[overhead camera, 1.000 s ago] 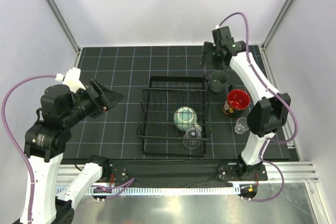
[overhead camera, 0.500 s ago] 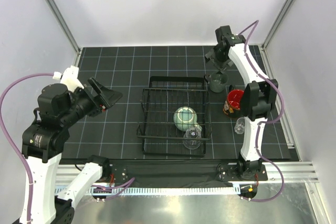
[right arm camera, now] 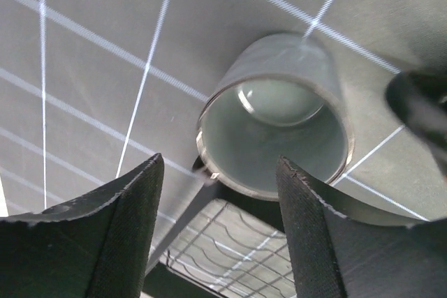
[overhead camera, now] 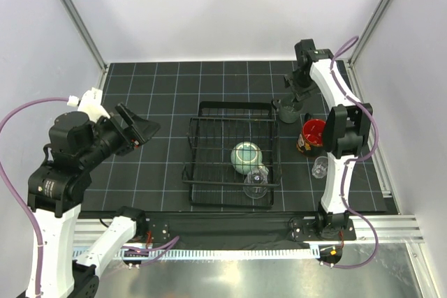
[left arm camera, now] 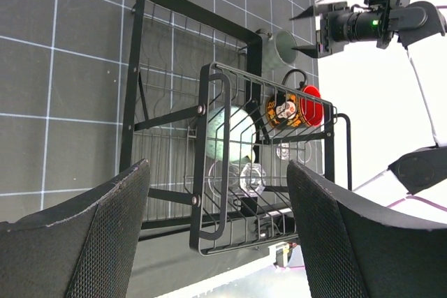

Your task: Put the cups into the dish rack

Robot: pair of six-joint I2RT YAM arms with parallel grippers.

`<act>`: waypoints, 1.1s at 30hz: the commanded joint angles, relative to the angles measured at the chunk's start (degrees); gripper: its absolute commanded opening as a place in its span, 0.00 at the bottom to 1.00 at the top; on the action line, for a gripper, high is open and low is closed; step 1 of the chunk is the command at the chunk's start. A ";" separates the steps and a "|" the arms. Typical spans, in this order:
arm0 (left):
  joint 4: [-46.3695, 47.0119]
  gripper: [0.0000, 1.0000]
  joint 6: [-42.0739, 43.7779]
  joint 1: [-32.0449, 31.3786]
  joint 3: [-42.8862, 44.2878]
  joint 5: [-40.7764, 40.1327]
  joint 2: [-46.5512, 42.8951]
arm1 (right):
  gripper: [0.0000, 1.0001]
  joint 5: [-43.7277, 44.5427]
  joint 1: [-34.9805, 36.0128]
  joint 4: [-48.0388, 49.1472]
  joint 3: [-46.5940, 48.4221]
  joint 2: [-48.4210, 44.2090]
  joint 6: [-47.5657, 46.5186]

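Left arm: I hold it raised near the tabletop's left edge, with my left pincer (overhead camera: 143, 128) spread wide, empty and facing the black wire rectangular dish rack (overhead camera: 191, 150) at mid-table.

Right arm: it stretches toward the far right corner. My right pincer (right arm camera: 220, 160) is wide above the dark grey-green mug (overhead camera: 287, 112), which stands outside the rack's far right corner. Whether they touch, I cannot tell.

The rack holds a speckled pale-green mug (overhead camera: 246, 156) and a small clear glass (overhead camera: 256, 183). Near the right edge stand a dark red-lined cup (overhead camera: 316, 133) and a second clear glass (overhead camera: 320, 167).
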 commanded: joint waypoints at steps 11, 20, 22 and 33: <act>-1.08 0.77 0.82 -0.19 2.60 -0.72 0.45 | 0.53 -2.64 -2.89 0.53 -2.35 4.58 7.50; -3.02 0.77 0.64 -0.10 3.48 -1.78 -0.78 | 0.22 -3.34 -3.07 1.06 -5.06 5.47 7.42; -3.72 0.77 0.46 -0.10 4.18 -1.78 -0.78 | 0.12 -3.34 -3.16 1.59 -5.42 4.94 7.07; -6.97 0.77 -0.15 -0.10 13.14 -0.03 2.81 | 0.04 -8.95 -3.34 21.52 -5.33 -7.18 -11.20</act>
